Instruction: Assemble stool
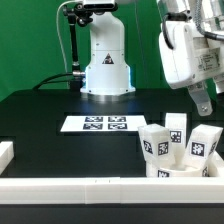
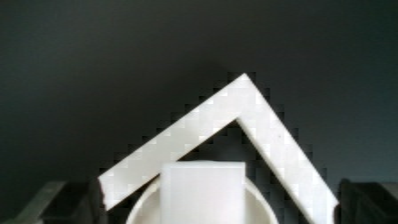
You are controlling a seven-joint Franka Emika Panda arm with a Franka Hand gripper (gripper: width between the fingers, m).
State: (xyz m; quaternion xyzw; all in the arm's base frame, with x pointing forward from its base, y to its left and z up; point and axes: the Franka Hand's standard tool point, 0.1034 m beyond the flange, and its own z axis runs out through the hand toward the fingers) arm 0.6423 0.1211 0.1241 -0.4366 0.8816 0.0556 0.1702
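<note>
Item — stool (image 1: 180,148): seat and blocky legs clustered upright against the corner rails (image 1: 110,187) at the exterior view's right, likely braced for assembly. Fingers (image 1: 205,103) hover just above — spread open and grasping nothing. Worktop (image 1: 60,140) dark.

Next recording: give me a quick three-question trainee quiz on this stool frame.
1. Fill in: the table top is ___ in colour.
2. True or false: the marker board lies to the exterior view's left of the legs.
3. Where is the hand? A) above the legs B) above the marker board C) resting on the table

Key: 1 black; 2 true; 3 A
</note>
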